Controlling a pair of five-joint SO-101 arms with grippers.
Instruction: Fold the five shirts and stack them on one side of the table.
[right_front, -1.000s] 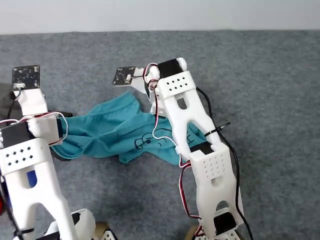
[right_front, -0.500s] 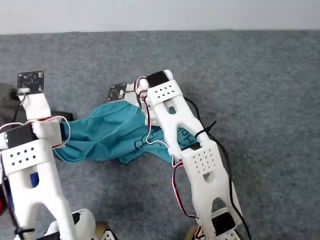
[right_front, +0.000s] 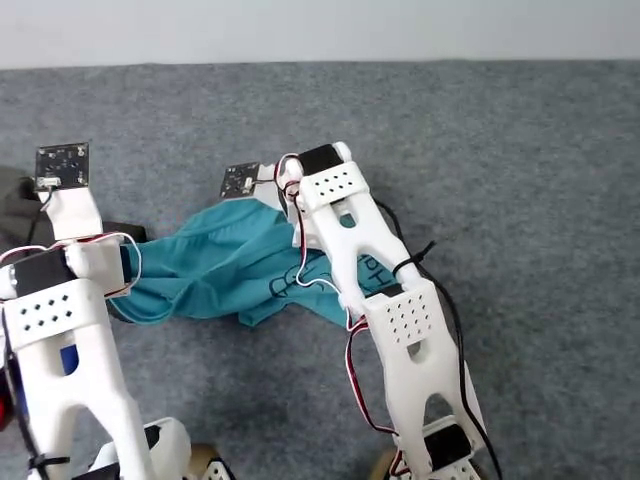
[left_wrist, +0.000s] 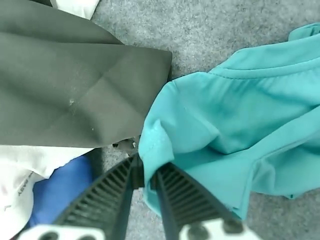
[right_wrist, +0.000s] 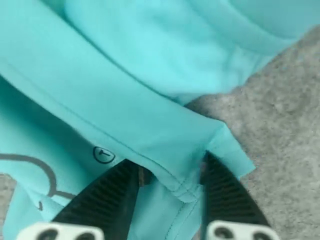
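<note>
A teal shirt (right_front: 215, 265) lies crumpled on the grey table between my two arms. My left gripper (left_wrist: 145, 167) is shut on an edge of the teal shirt (left_wrist: 235, 115), right beside a folded dark grey shirt (left_wrist: 75, 85). My right gripper (right_wrist: 167, 167) is open, its fingers standing on either side of a hem of the teal shirt (right_wrist: 125, 100), near the printed outline. In the high view the left arm (right_front: 60, 300) stands over the shirt's left end and the right arm (right_front: 350, 230) crosses its right part.
A white shirt (left_wrist: 20, 170) and a blue shirt (left_wrist: 65, 187) lie under the dark grey one at the table's left side, whose dark edge (right_front: 12, 195) shows in the high view. Bare grey table (right_front: 520, 200) stretches to the right and the back.
The right arm has lowered onto the teal shirt. The left arm has shifted slightly. Little differs over the last half second.
</note>
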